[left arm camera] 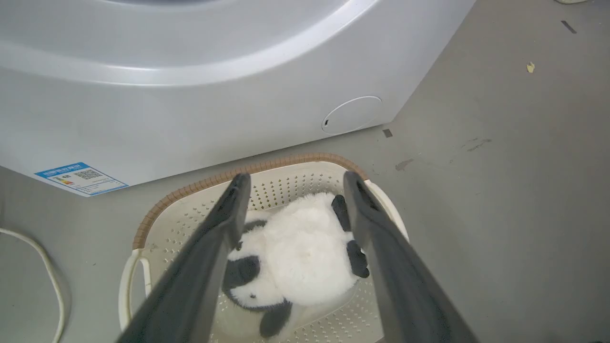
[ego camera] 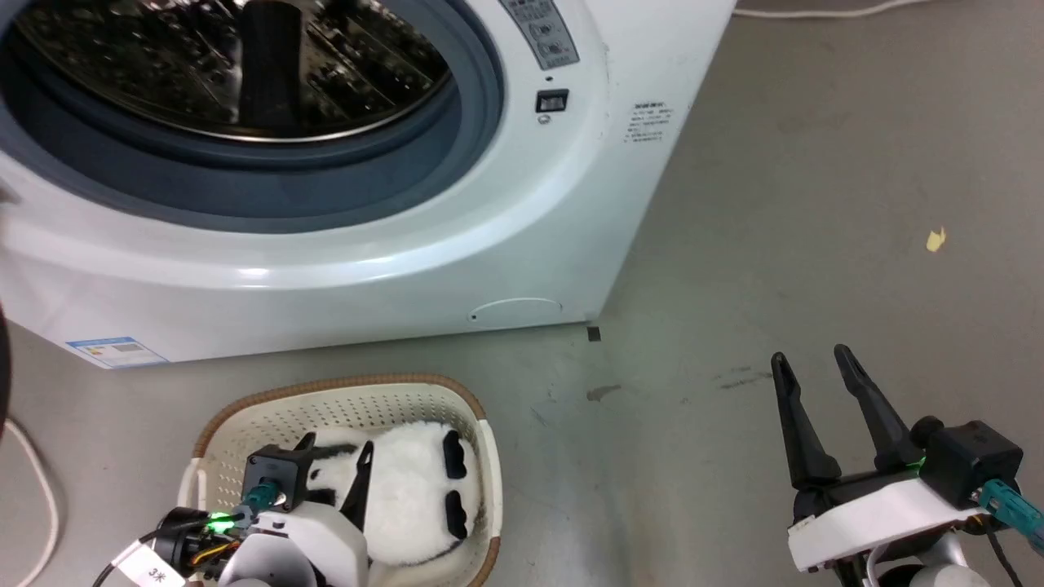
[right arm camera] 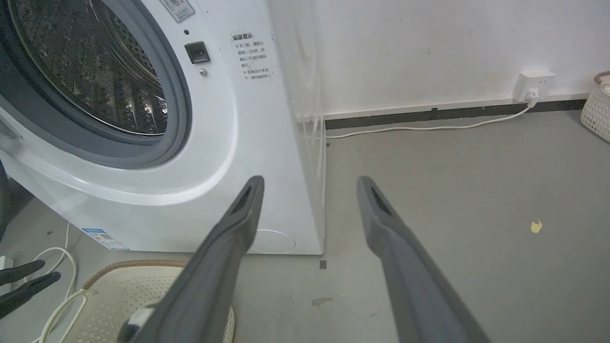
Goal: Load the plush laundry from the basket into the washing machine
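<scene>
Panda [left arm camera: 305, 247], fluffy, in perforated basket [left arm camera: 290, 183]

The head camera looks steeply down and forward from above the floor [ego camera: 816, 204]. The washing machine [ego camera: 522, 204] front runs across its top and the basket [ego camera: 342, 383] sits at its lower left. The left wrist camera is close above that basket, aimed down into it along the left end effector [left arm camera: 296, 177], with the machine's lower front beyond. The right wrist camera faces more level, along the right end effector [right arm camera: 310, 179] toward the machine's corner and the wall [right arm camera: 405, 47] behind. All three share the machine's round cover [ego camera: 517, 311], the basket's rim and a yellow scrap [ego camera: 935, 239].
</scene>
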Robot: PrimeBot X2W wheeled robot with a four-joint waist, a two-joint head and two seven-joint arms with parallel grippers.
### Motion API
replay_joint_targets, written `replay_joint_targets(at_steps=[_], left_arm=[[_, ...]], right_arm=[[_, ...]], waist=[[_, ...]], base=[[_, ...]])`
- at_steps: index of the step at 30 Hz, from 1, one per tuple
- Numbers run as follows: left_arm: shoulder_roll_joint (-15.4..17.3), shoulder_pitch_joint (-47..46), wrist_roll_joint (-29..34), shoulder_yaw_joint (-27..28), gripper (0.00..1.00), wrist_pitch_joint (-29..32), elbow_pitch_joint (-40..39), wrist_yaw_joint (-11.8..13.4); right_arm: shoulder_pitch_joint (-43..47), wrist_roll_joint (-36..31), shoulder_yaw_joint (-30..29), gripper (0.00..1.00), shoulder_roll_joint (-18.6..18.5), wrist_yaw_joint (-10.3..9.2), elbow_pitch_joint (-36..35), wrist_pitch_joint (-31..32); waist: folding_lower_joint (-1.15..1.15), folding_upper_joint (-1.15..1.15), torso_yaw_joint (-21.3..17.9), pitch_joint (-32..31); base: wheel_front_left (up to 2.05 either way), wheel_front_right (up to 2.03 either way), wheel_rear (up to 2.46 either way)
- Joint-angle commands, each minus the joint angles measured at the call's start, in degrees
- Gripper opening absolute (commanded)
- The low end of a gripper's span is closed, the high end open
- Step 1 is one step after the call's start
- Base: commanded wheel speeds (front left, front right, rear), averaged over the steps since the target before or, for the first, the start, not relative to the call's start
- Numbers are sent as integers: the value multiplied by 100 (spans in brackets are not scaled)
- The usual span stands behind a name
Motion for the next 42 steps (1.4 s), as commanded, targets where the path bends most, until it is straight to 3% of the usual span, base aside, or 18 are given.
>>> replay_joint_targets(at_steps=[1,13,18,29,42], left_arm=[[105,-136,-85,-62,100,52,185,-33],[445,-586,-537,-468,100,108,1006,-108],[634,-841,-974,-922,100,296,1394,-151],[1261,-1493,-1278,-1700,100,-57,2147,-232],[1779,-2317,-1786,-2098,100,134,3142,-283]], right_arm=[[-88,90,36,100,8,-1,-34,-72],[-216,411,139,100,9,-2,-61,-215],[-314,558,222,100,10,-2,-78,-299],[-469,953,429,100,12,-3,-128,-454],[-613,1455,677,100,13,-3,-190,-610]], waist=[[-1,0,-82,109],[-1,0,-310,646],[-1,0,-479,1002],[-1,0,-882,1715],[-1,0,-1361,2485]], base=[[0,0,0],[0,0,0],[0,0,0],[0,0,0],[0,0,0]])
